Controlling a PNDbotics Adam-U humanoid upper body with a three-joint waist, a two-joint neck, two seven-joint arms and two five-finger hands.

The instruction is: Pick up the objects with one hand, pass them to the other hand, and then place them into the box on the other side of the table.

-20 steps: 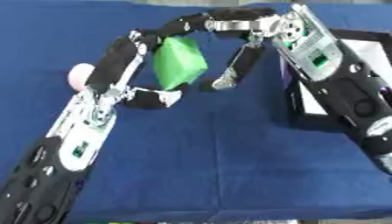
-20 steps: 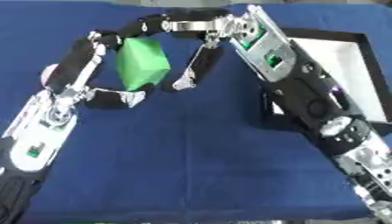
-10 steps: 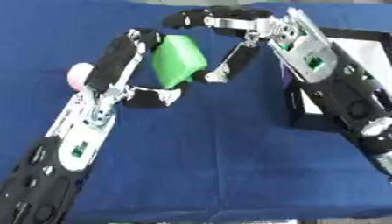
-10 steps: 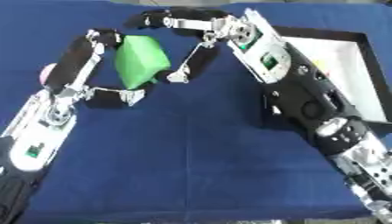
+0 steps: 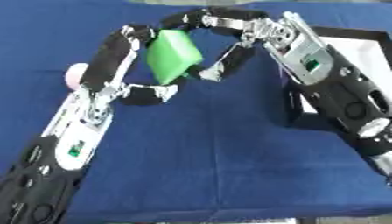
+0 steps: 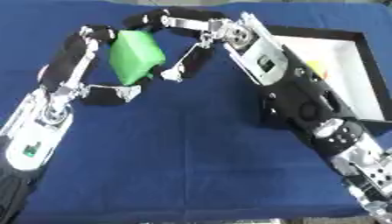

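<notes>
**Blue cloth, green block between both hands**

Blue cloth point(image 5: 199, 166) covers the table in my left eye view. Since a second ago my left hand point(image 5: 126, 65) keeps its fingers curled round the green block point(image 5: 173, 56), and my right hand point(image 5: 222, 48) has closed in, fingers now around it too.

Right eye view: the black-rimmed box point(image 6: 366, 74) lies at right, something yellow point(image 6: 318, 66) inside.

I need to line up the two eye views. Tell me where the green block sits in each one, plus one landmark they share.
Left eye view: green block upper centre-left, between the left hand and right hand.
Right eye view: same block further left, upper left area.
Shared landmark: black-rimmed white box at the right edge.
</notes>
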